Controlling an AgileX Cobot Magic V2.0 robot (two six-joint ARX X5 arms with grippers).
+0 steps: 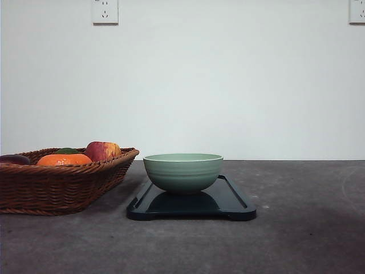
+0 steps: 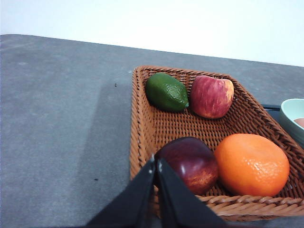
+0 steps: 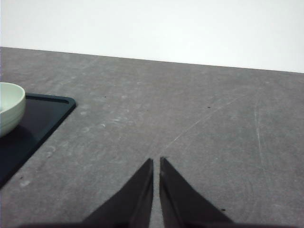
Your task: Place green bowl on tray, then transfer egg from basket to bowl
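A pale sage-green ceramic bowl (image 1: 183, 171) sits on the glossy black rectangular tray (image 1: 235, 201), just right of the brown woven wicker basket (image 1: 57, 185) of fruit. A pinkish egg (image 2: 299, 122) shows inside the bowl. Both the left gripper (image 2: 156, 164), above the basket's rim, and the right gripper (image 3: 156, 162), over bare table right of the tray, have fingers pressed together, empty.

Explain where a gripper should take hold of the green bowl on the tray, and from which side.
Probably the green bowl's rim at its right side, from above, with one finger inside and one outside. The rounded wall tapers downward, so a squeeze around it could slip, and the basket crowds its left.
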